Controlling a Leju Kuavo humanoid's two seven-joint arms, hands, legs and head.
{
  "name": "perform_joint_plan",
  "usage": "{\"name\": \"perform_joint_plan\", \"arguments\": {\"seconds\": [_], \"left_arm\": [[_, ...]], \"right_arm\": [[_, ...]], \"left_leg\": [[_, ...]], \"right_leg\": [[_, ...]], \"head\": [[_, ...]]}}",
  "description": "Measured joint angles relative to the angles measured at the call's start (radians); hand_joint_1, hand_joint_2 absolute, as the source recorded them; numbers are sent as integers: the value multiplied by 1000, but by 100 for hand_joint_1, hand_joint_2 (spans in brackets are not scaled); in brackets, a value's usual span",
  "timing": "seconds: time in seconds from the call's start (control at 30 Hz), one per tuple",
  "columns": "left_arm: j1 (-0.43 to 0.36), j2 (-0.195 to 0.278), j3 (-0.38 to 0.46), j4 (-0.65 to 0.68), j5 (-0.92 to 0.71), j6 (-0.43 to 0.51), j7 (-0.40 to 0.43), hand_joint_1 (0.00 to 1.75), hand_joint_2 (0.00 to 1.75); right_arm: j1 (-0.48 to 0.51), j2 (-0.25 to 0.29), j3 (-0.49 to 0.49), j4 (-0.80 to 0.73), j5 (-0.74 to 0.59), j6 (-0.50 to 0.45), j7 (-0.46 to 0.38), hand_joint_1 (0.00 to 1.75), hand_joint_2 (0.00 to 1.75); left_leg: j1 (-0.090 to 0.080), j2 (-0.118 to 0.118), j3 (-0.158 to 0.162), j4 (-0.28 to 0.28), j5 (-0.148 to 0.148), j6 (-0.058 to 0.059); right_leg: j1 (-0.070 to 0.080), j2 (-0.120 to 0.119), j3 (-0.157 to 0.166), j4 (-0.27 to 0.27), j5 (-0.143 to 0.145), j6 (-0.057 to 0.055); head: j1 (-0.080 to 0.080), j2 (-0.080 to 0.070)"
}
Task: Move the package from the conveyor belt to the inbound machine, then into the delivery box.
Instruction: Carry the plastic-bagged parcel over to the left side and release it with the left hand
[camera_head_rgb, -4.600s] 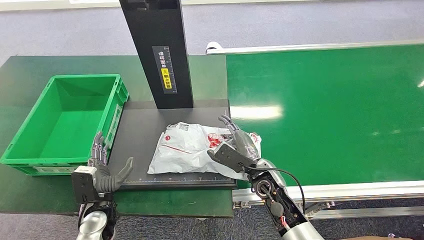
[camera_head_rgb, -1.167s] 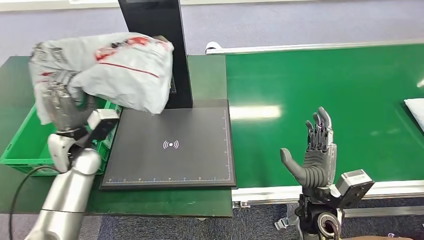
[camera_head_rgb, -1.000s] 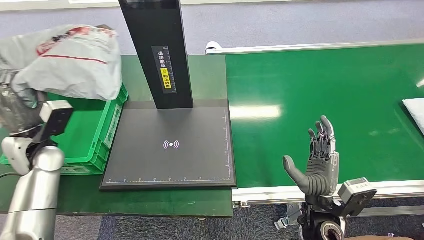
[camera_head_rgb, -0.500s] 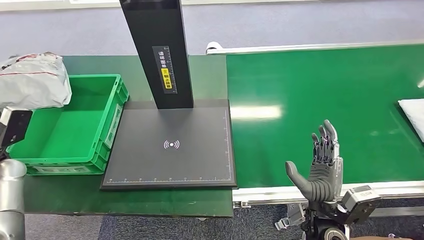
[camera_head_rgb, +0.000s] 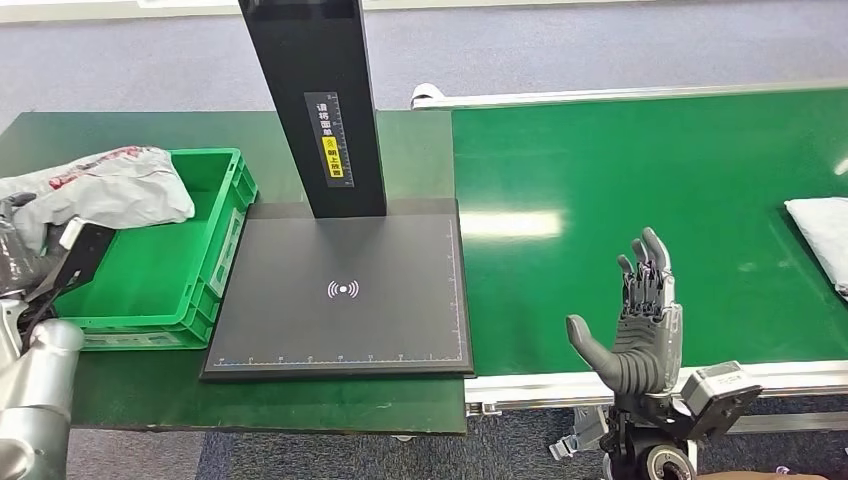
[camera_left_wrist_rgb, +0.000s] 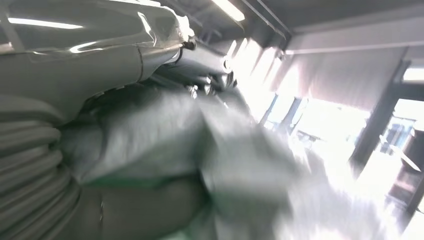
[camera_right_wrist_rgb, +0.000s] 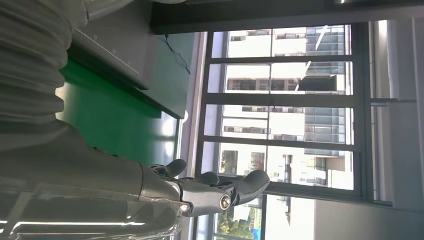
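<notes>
Since half a second ago we see the package (camera_head_rgb: 105, 188) lower and further in over the delivery box (camera_head_rgb: 215, 235): it was up beyond the crate's far left corner, and now it droops across the left rim and into the far left part of the green crate. Our left hand (camera_head_rgb: 18, 232) grips the bag at its left end, at the picture's left edge in the head view; the left wrist view shows grey crumpled plastic (camera_left_wrist_rgb: 240, 165) pressed right against the hand, blurred. We cannot tell whether the bag already rests on the crate floor or hangs from the grip.

Our right hand (camera_head_rgb: 640, 320) stands upright at the near edge of the conveyor belt (camera_head_rgb: 650, 170), fingers apart and thumb out to the side, holding nothing; the right wrist view shows its fingers (camera_right_wrist_rgb: 225, 187) stretched before a window.

On the bench (camera_head_rgb: 410, 150) the black pad of the inbound machine (camera_head_rgb: 345, 300) lies bare just beside the crate, its black post (camera_head_rgb: 320, 100) rising at the far edge. A second pale parcel (camera_head_rgb: 820, 235) lies on the belt at the right edge of the head view
</notes>
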Motion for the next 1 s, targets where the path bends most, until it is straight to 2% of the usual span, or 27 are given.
{"name": "perform_joint_plan", "arguments": {"seconds": [0.3,0.43,0.53,0.7,0.93,1.0], "left_arm": [[-26,-28,-64,-15,9,-45,23,0,175],[-20,-32,-75,-48,63,-94,25,0,175],[-6,-35,-86,-97,139,-152,17,0,175],[57,-53,-115,-247,316,-307,12,0,175],[94,-64,-134,-352,338,-333,21,0,175],[99,-65,-138,-367,367,-365,17,0,175]], "right_arm": [[-20,0,-1,12,-3,-4,1,0,175],[-26,0,0,20,-4,-4,2,0,175],[-36,-1,3,29,-6,-4,3,0,175],[-43,-3,6,38,-10,-11,9,0,175],[-43,-6,6,40,-10,-15,9,0,175],[-43,-6,6,41,-10,-15,9,0,175]], "left_leg": [[0,0,0,0,0,0],[0,0,0,0,0,0],[0,0,0,0,0,0],[0,0,-1,0,0,0],[0,0,-1,0,0,0],[0,0,-1,0,0,0]], "right_leg": [[0,0,0,0,0,0],[0,0,0,0,0,0],[0,0,0,0,0,0],[0,0,0,0,0,0],[0,0,0,0,0,0],[0,0,0,0,0,0]], "head": [[0,0],[0,0],[0,0],[0,0],[0,0],[0,0]]}}
